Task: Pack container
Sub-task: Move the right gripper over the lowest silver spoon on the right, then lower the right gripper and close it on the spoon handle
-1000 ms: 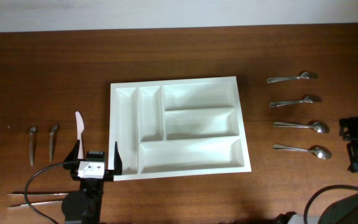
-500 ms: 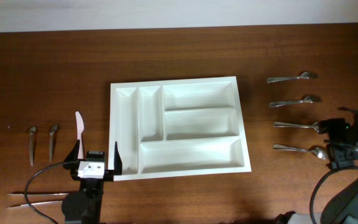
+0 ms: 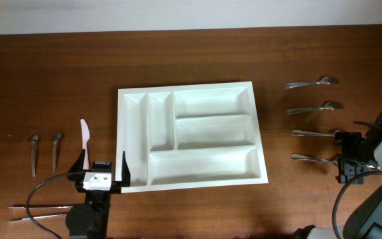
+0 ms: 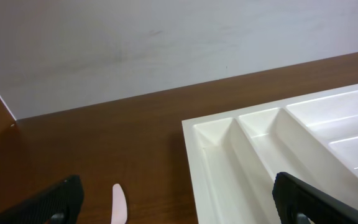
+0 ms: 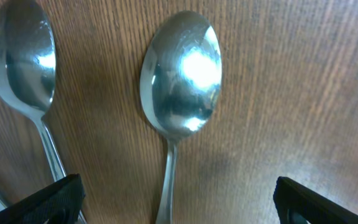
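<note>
Right end effector (image 3: 341,158) has moved above one spoon (image 5: 180,74), second spoon (image 5: 22,56) alongside.

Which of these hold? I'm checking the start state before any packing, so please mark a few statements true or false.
1. The tray holds no utensils. True.
2. The right tool hangs above the tray. False: it is off to the tray's right, over the table.
3. The left tool is open and empty, and so is the right. True.
4. The spoons lie left of the tray. False: all four lie to its right.
5. In the right wrist view, a spoon bowl lies roughly midway between the tool's fingers. True.
</note>
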Tool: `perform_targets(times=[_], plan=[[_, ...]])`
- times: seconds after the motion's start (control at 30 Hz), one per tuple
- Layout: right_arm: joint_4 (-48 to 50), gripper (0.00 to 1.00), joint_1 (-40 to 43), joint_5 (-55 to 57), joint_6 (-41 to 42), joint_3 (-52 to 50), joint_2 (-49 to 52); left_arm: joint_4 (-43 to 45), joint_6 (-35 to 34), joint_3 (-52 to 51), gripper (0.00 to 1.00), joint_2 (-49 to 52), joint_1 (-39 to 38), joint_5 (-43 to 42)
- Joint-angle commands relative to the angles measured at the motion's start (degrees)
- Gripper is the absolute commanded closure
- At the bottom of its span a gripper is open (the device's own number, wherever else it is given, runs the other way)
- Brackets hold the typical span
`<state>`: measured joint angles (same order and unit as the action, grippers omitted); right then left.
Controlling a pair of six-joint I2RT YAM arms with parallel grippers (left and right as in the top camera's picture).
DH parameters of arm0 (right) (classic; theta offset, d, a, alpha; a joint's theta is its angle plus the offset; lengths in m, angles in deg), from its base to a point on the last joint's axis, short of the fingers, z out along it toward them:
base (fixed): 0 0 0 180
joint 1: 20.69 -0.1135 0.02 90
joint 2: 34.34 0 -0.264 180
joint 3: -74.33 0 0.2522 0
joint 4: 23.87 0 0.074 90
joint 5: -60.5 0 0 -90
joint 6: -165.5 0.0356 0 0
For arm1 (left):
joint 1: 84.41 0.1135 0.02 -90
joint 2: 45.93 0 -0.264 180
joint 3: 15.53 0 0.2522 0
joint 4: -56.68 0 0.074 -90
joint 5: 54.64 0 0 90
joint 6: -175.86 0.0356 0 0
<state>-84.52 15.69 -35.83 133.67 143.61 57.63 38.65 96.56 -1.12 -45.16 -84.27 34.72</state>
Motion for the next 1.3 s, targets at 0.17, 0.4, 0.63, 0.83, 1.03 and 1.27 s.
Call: perform_targets(times=[0.17,0.4,0.63,0.83,1.03,1.27], plan=[[1.73,0.01,-0.44,0.96,0.83,-1.90,1.09,-0.31,-0.33,-0.17,0.01,-0.48,0.24,-0.61],[0.24,0.01,-0.44,0.52,0.85,-1.90,4.83,-0.31,-0.33,-0.17,0.01,-0.48,0.24,-0.61],[0.31,0.01,-1.99,0.85,0.76,-1.86,8.46,-0.33,-0.33,-0.17,0.01,-0.48,0.24,-0.61],[3.54,0.01,-7.23,2.49,0.68,-1.86,8.81,-0.31,-0.33,-0.17,0.01,-0.48,0.24,-0.61],[5.11,0.01,-8.92,2.45,4.79,-1.86,8.81,-0.31,-0.33,-0.17,0.01,-0.48,0.24,-0.61],[4.70,0.01,-7.76,2.71,5.77,-1.86,8.81,-0.33,-0.33,-0.15,0.01,-0.48,0.24,-0.61]])
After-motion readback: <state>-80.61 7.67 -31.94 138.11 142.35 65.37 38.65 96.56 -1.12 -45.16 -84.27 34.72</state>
